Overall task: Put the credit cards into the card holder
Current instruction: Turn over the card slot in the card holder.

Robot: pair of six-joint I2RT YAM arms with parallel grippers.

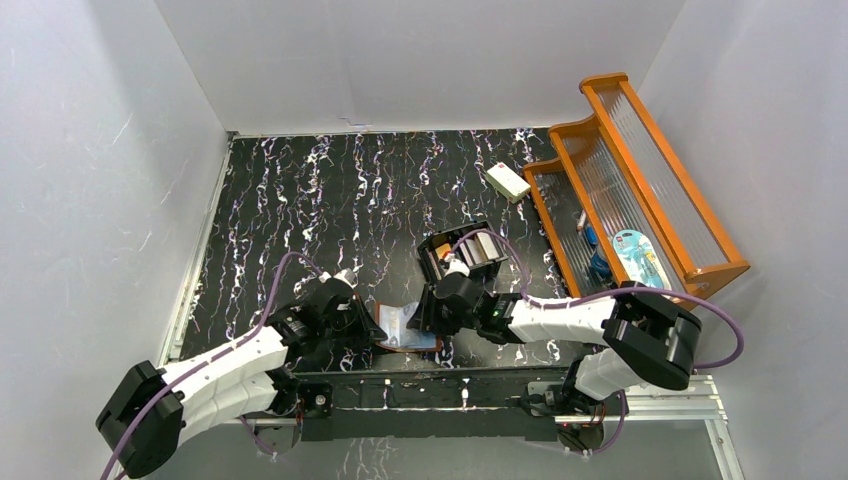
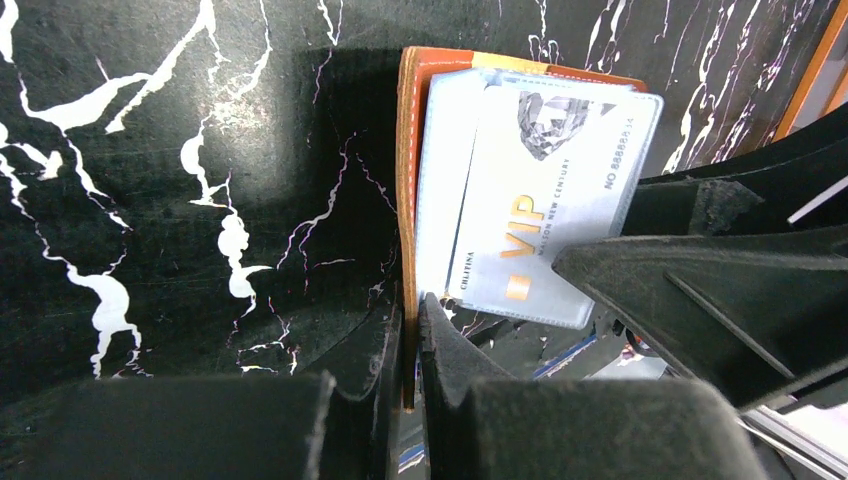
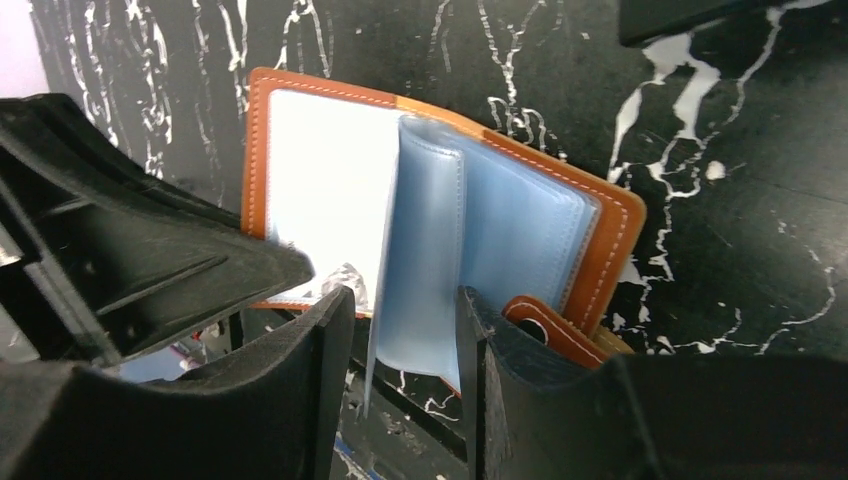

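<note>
Brown leather card holder (image 3: 600, 230) open on marbled worktop (image 3: 720, 120); left pincer (image 2: 410, 335) clamped on cover edge; right pincer (image 3: 405, 345) part-open, straddling raised plastic sleeves (image 3: 430, 230); white VIP card (image 2: 545, 200) inside sleeve.

The black marble-veined table (image 1: 300, 200) carries an open brown card holder (image 1: 405, 328) near its front edge, a black compartment box (image 1: 465, 255) mid-table, a white block (image 1: 508, 181) behind, and an orange wooden rack (image 1: 600, 82) at right.
</note>
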